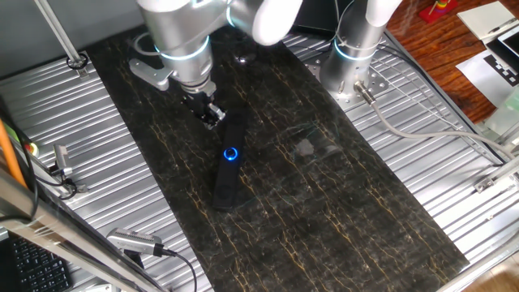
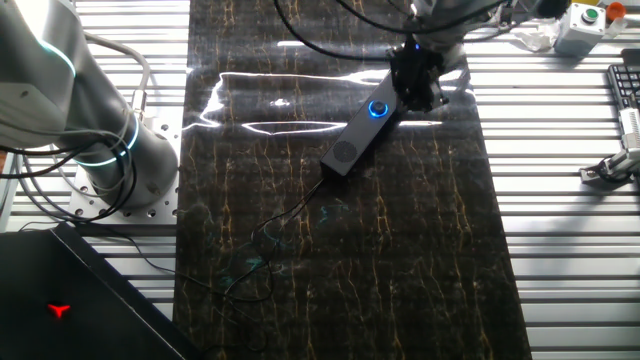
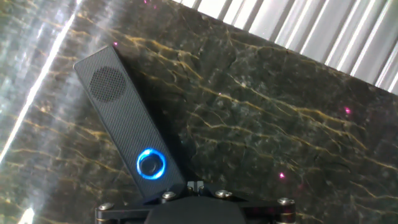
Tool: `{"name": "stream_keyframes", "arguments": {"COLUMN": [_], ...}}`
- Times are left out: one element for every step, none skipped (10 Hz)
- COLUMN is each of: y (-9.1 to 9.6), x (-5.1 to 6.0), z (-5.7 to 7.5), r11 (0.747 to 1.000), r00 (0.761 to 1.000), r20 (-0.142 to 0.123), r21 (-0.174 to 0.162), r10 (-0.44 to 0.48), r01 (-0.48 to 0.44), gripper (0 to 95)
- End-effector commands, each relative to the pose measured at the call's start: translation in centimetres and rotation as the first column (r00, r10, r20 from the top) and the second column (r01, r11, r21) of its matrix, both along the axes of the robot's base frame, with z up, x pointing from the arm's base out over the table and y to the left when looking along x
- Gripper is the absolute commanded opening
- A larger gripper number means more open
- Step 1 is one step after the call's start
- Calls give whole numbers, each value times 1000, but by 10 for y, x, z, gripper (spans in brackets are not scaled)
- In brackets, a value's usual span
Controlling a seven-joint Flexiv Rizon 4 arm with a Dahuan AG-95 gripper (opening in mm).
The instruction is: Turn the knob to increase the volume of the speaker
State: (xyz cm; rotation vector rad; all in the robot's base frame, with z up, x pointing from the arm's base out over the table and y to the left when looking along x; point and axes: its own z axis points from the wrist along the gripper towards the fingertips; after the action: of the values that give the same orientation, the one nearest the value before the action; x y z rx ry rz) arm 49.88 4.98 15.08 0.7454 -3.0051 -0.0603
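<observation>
The speaker [image 1: 226, 178] is a slim black bar lying on the dark marble mat; it also shows in the other fixed view [image 2: 352, 142] and in the hand view [image 3: 118, 112]. The knob [image 1: 231, 154] glows with a blue ring near the middle of the bar, and shows in the other fixed view [image 2: 378, 109] and the hand view [image 3: 151, 165]. My gripper [image 1: 212, 117] hangs just beyond one end of the bar, well above the mat [image 2: 418, 92]. In the hand view its fingertips [image 3: 196, 185] are pressed together, empty, just right of the knob and not touching it.
A second arm's base [image 1: 353, 57] stands at the mat's far side [image 2: 100, 150]. A thin cable [image 2: 290, 212] runs from the speaker's far end across the mat. Ribbed metal table [image 1: 89, 162] flanks the mat. A button box [image 2: 580, 25] and a keyboard [image 2: 625, 85] sit at one edge.
</observation>
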Motion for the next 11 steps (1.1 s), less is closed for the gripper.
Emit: {"name": "stream_keyframes", "arguments": {"y": [0,0,0,0,0,0,0,0,0,0,0], "x": [-4,-4,-4,-4,-4,-4,-4,-4,-4,-4,-4], "z": [2,2,2,2,2,2,2,2,2,2,2], "r11": [999,999,1000,999,999,997,998,998,998,998,999], "r00": [999,999,1000,999,999,998,998,998,999,999,999], "r20": [6,15,13,14,15,10,9,7,9,10,10], "r21": [-11,-6,1,9,19,38,32,31,26,23,21], "r10": [-40,-42,-2,31,42,63,62,56,53,52,49], "r01": [40,42,2,-32,-42,-63,-63,-56,-53,-52,-50], "gripper": [0,0,0,0,0,0,0,0,0,0,0]}}
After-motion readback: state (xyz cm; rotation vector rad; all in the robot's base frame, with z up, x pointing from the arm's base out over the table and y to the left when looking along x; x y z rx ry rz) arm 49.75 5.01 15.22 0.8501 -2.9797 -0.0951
